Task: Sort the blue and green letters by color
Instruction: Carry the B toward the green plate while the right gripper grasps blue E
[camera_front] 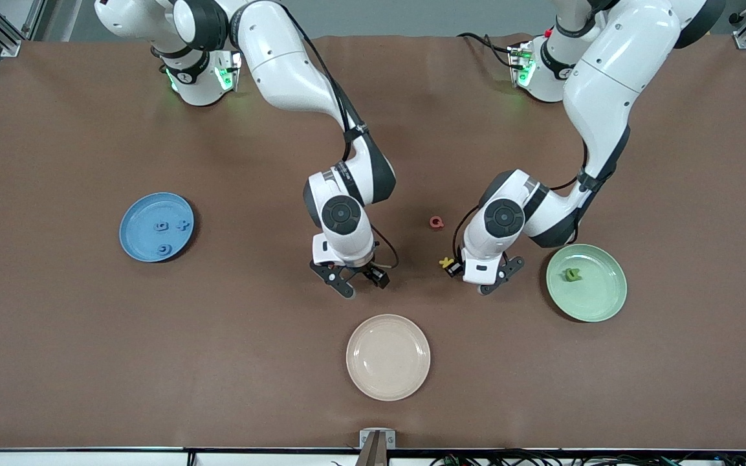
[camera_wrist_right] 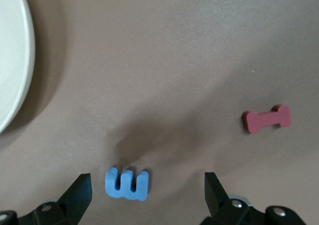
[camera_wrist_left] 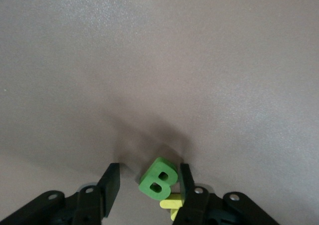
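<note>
The left gripper (camera_wrist_left: pixel 148 185) is hovering low over the brown table (camera_front: pixel 88 356), fingers partly open around the chunky green letter B (camera_wrist_left: pixel 158 182), gripping nothing. It should avoid the yellow letter (camera_wrist_left: pixel 172 204) touching it. The right gripper (camera_wrist_right: pixel 147 191) is straddling the blue letter m (camera_wrist_right: pixel 126 184), fingers wide and empty.

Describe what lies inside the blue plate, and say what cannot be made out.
Three blue letters lie in the blue plate: two side by side, one nearer the front camera. Nothing else shows there. Their exact shapes are hard to read against the same-coloured plate.
</note>
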You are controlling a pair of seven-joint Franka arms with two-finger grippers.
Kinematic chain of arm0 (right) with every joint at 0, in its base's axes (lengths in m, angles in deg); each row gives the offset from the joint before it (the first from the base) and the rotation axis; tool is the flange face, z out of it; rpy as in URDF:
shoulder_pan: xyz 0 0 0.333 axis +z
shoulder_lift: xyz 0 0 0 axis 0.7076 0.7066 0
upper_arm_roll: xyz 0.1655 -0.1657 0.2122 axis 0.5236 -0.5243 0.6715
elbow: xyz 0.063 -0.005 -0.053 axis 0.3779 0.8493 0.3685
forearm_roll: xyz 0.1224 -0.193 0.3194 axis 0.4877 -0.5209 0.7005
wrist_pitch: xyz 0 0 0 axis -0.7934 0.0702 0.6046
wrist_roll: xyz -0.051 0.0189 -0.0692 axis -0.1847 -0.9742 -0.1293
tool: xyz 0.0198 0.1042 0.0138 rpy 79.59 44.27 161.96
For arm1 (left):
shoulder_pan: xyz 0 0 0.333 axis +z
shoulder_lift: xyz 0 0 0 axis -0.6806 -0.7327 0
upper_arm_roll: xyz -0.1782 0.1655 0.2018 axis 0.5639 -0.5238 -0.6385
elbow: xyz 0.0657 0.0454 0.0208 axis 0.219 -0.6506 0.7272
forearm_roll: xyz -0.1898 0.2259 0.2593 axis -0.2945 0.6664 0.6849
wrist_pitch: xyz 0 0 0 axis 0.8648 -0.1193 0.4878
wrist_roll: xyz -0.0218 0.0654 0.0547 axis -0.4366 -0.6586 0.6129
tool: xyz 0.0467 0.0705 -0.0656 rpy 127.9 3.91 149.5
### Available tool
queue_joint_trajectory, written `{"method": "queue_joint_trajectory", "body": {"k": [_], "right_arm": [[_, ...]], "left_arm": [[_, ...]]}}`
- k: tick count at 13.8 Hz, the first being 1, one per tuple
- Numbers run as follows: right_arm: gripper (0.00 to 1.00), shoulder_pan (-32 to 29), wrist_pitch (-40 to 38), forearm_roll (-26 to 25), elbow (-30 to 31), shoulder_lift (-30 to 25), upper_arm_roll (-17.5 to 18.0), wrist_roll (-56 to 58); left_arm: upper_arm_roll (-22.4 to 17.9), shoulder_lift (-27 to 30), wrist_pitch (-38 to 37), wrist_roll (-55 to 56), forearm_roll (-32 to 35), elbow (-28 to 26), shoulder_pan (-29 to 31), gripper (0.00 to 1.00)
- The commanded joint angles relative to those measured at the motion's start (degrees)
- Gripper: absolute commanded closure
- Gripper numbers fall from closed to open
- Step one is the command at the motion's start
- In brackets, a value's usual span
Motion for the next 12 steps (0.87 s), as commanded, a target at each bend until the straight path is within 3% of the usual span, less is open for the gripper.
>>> {"method": "queue_joint_trajectory", "body": {"k": [1,4,7,9,12], "right_arm": [[0.0,-1.9,-0.4,0.3,-5.1,2.5,0.7,-7.1],[0.0,-1.9,-0.3,0.3,-6.8,3.8,0.7,-10.4],[0.03,-1.8,-0.3,0.3,-7.0,4.6,0.7,-10.4],[0.09,-1.7,-0.3,0.3,-7.0,4.9,0.7,-10.4],[0.27,-1.7,-0.3,0.4,-7.2,5.2,0.8,-10.4]], "left_arm": [[-0.3,-0.5,0.1,1.0,1.4,0.8,-0.6,0.51],[-0.3,-0.8,0.1,1.2,1.4,0.8,-0.7,0.55],[-0.3,-0.8,0.1,1.0,1.4,0.8,-0.6,0.78],[-0.3,-0.7,0.1,0.6,1.4,0.8,-0.3,0.95],[-0.4,0.0,-0.3,-0.4,1.6,0.8,0.5,0.99]]}}
